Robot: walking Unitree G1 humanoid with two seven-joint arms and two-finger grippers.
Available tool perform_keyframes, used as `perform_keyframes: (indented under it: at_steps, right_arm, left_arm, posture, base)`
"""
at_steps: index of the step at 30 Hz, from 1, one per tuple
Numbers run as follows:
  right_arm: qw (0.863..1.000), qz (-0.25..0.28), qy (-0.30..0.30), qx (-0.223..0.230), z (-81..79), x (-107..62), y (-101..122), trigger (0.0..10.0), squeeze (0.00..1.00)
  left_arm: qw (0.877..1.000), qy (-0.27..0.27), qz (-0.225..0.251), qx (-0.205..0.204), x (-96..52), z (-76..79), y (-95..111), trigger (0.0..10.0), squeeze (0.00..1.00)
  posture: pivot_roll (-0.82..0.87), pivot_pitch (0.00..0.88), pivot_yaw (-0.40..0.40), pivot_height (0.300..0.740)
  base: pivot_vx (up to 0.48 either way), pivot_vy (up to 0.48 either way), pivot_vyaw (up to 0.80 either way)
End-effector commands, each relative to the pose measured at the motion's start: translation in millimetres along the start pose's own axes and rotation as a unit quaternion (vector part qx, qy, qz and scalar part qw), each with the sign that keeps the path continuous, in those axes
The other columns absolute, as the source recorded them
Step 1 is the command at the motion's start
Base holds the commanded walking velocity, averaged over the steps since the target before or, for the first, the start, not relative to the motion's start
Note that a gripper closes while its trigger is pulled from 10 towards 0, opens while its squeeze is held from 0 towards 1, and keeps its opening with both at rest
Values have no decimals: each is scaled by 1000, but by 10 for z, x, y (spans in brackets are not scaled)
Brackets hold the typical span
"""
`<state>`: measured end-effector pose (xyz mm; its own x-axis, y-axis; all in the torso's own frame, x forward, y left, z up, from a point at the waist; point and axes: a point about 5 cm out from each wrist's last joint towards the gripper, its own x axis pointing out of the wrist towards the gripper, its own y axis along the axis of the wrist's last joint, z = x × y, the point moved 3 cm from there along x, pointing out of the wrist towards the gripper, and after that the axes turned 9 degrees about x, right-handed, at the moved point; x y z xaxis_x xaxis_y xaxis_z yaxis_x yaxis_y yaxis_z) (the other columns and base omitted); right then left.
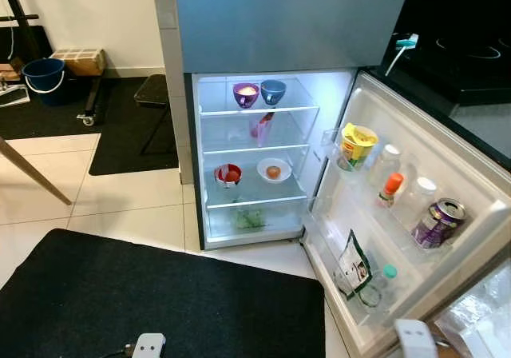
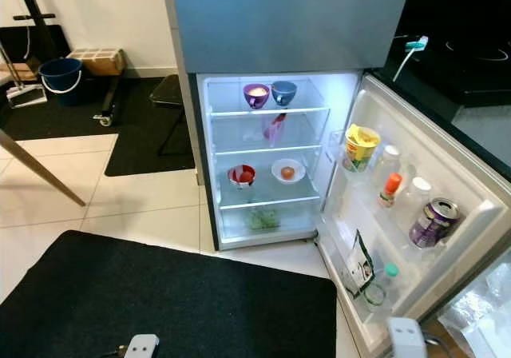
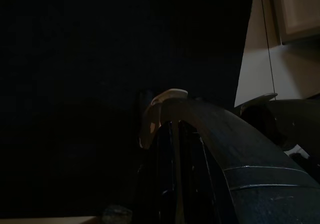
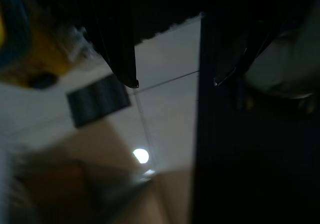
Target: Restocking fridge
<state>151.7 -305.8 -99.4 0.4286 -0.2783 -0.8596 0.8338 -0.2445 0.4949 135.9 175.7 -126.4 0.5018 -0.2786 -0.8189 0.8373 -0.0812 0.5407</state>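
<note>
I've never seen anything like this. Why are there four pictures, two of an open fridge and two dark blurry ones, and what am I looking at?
These come from a walking humanoid robot that is restocking a fridge. The two bright pictures are the two eyes of a camera on its head, looking down at the same scene. The fridge door stands open. On the shelves sit a purple bowl, a blue bowl, a red bowl and a white dish. The door racks hold a yellow cup, a purple can and some bottles.

The two dark pictures come from cameras on the wrists, looking along each gripper's black fingers: the left gripper and the right gripper, whose fingers are apart with floor tiles between them. Both arms hang idle in the shade.
</note>
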Motion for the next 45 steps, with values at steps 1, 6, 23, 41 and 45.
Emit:
perform_keyframes:
  at_steps: [1,6,23,41,45]
  right_arm:
    - [1000,14,-7,19,33,-3,42,10000,0]
    - [1000,19,-9,21,43,-4,59,10000,0]
    - [999,20,-14,21,23,0,67,10000,0]
    - [997,9,-58,46,186,-25,-35,10000,0]
    - [995,10,-78,55,277,-41,-44,10000,0]
  left_arm:
    - [999,-4,-33,2,-28,17,-152,10000,0]
    - [999,-10,-32,0,-11,45,-129,10000,0]
    - [1000,-4,-29,-10,-1,38,-105,10000,0]
    - [999,-1,-34,-3,-22,-28,-97,10000,0]
    - [999,0,-33,-2,-25,-40,-92,10000,0]
  posture:
    - [51,0,-53,740]
    - [49,0,-53,740]
    - [40,0,-46,740]
    - [67,0,-18,740]
    - [70,0,-15,740]
  base:
    - [0,0,0]
    - [0,-304,0]
    - [29,-342,0]
    - [0,0,0]
    - [0,0,0]
